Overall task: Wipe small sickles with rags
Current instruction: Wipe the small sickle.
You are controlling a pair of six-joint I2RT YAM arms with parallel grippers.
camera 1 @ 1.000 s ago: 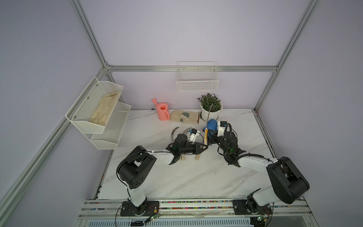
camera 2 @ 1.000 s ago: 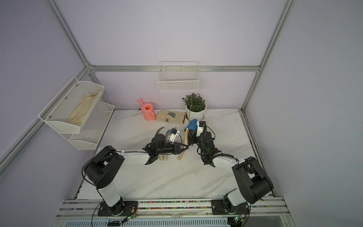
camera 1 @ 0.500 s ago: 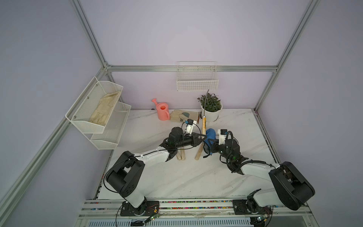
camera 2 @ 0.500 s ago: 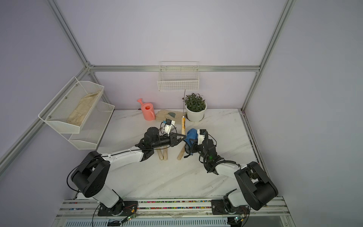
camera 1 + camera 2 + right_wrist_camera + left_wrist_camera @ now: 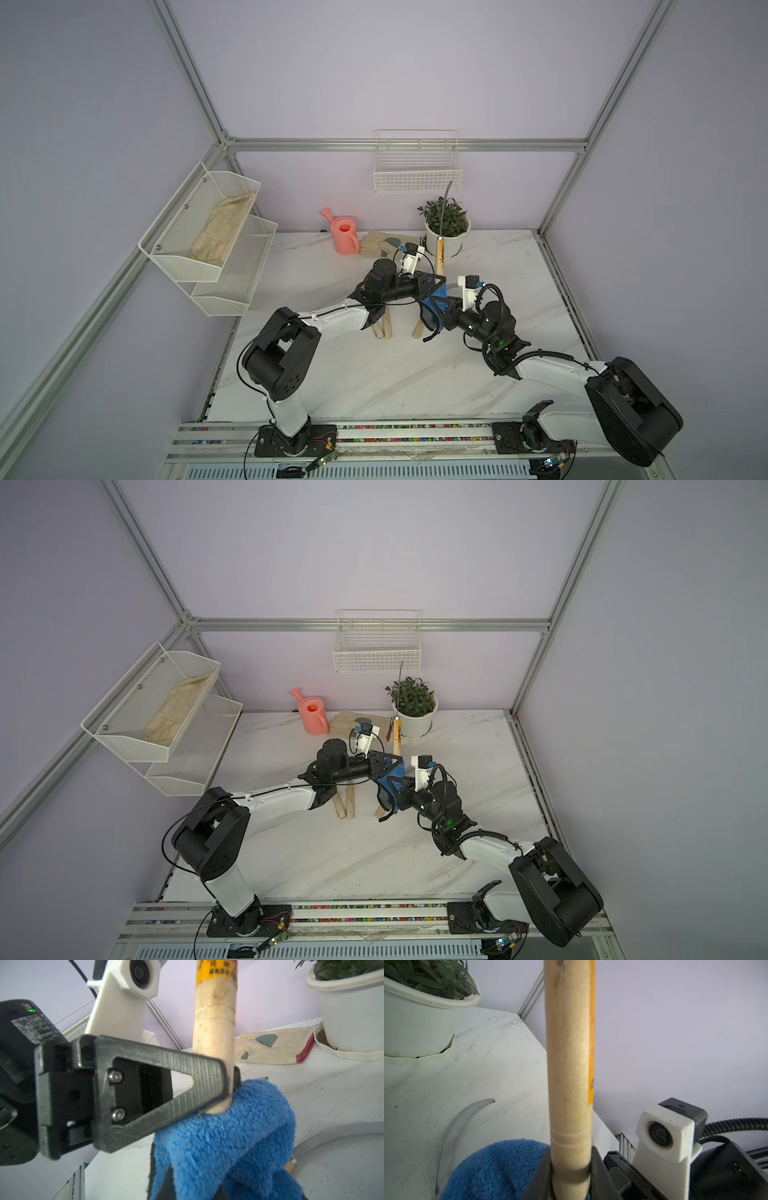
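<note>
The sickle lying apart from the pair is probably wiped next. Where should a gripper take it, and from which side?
Likely by the wooden handle of the sickle, near its butt, straight down from above, jaws across it. It lies flat on the table, that end free of the pair; the rest is partly hidden from above by the held-up rag.

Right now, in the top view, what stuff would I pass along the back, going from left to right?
shelf → watering can → gloves → plant
</note>
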